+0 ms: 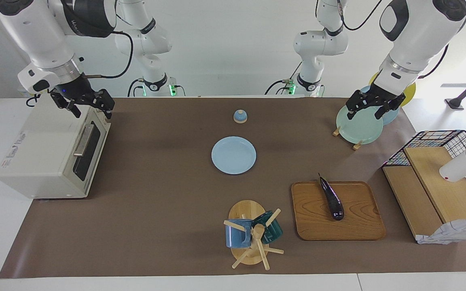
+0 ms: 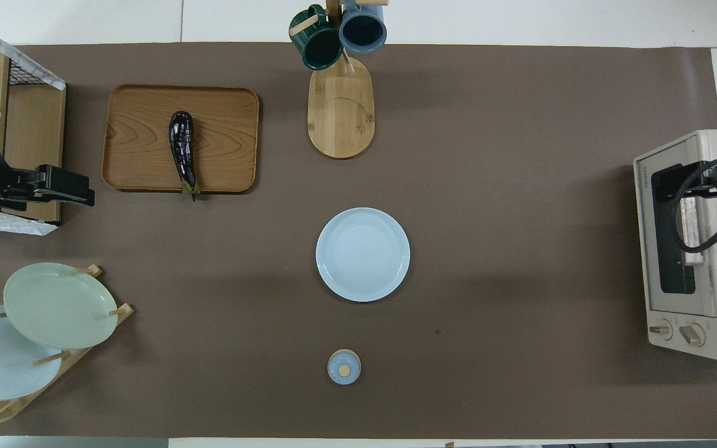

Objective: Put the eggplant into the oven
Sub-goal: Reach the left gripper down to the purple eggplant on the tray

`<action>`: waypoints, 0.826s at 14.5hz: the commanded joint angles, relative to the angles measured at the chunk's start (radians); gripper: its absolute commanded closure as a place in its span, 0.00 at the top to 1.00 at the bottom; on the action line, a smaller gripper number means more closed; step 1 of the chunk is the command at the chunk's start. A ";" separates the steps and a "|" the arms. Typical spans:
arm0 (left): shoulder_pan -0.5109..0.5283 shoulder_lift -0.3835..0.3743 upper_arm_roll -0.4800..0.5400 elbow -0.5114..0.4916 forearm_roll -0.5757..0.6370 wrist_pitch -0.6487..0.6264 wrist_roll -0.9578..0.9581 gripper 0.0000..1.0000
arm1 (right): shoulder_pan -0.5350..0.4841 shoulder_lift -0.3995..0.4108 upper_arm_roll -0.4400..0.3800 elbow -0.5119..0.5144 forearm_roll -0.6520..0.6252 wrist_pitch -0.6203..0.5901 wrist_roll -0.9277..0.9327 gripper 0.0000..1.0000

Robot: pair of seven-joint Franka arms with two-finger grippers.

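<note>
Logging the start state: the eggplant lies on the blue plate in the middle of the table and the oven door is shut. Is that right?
Not quite. The eggplant lies on the wooden tray, toward the left arm's end of the table; the blue plate holds nothing. The facing view shows it, and the overhead view agrees. The oven door is shut, as you say.

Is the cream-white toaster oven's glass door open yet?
No, the cream-white toaster oven has its dark glass door shut flat against its front.
</note>
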 commanded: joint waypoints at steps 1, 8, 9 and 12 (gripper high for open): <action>-0.007 0.162 0.000 0.118 0.018 0.011 -0.012 1.00 | -0.005 -0.016 0.003 -0.014 0.027 -0.008 -0.008 1.00; -0.028 0.452 -0.001 0.206 0.021 0.248 -0.007 1.00 | -0.042 -0.016 -0.009 -0.014 0.009 -0.027 -0.074 0.00; -0.039 0.495 0.000 0.214 0.021 0.290 -0.007 1.00 | -0.068 -0.016 -0.008 -0.014 0.009 -0.028 -0.096 0.00; -0.045 0.612 0.000 0.272 0.023 0.362 0.005 1.00 | -0.107 -0.016 -0.009 -0.014 0.009 -0.041 -0.169 0.00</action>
